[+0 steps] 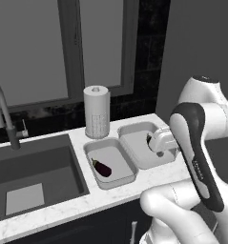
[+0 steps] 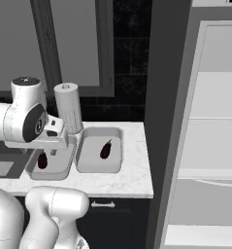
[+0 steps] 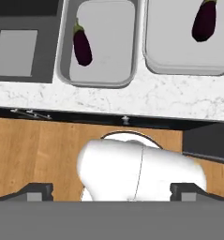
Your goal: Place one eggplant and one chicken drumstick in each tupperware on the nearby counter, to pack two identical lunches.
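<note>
Two pale-grey tupperware trays sit side by side on the white marble counter (image 1: 149,178). The left tupperware (image 1: 113,153) holds a dark purple eggplant (image 1: 102,167). The right tupperware (image 1: 140,151) holds a second eggplant (image 2: 106,149). My gripper (image 3: 111,193) hovers high above the counter's front edge, near the right tray. It is open, with its fingertips (image 3: 34,192) far apart and nothing between them. In the hand view both trays lie at the top, each with one eggplant (image 3: 82,44). The chicken drumstick is out of view.
A dark sink basin (image 1: 34,171) with a curved faucet (image 1: 3,114) lies left of the trays. A paper towel roll (image 1: 97,112) stands just behind them. A grey fridge (image 2: 209,146) with shelves stands to the counter's right. Dark cabinet fronts run below.
</note>
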Controlling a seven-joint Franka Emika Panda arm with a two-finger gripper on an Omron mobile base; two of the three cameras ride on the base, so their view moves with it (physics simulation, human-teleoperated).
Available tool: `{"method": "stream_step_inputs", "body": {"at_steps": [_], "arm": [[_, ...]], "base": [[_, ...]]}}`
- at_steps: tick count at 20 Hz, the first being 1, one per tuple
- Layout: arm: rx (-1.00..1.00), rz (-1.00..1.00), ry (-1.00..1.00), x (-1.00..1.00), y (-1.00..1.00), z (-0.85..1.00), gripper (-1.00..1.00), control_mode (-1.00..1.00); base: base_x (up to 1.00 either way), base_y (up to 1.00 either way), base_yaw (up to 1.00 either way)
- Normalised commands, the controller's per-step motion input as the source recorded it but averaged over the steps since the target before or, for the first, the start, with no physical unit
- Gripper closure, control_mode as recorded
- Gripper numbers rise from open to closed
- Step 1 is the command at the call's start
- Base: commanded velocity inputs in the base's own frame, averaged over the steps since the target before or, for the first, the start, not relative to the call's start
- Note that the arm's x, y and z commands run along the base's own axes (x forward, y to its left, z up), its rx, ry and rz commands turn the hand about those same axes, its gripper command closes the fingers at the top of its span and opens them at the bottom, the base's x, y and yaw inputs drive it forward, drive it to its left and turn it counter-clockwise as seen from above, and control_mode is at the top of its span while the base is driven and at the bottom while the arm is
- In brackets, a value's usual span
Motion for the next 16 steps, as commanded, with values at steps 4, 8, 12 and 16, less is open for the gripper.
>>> {"method": "stream_step_inputs", "body": {"at_steps": [4, 8, 12, 16], "arm": [[0.00, 0.01, -0.17, -0.81, -0.37, 0.67, -1.00, -1.00], [0.00, 0.00, -0.01, 0.00, 0.00, 0.00, -1.00, -1.00], [0.00, 0.00, 0.00, 0.00, 0.00, 0.00, -1.00, -1.00], [0.00, 0.00, 0.00, -0.06, 0.00, 0.00, -1.00, 1.00]], "base": [[0.00, 0.00, 0.00], [0.00, 0.00, 0.00], [0.00, 0.00, 0.00], [-0.41, -0.08, 0.00]]}}
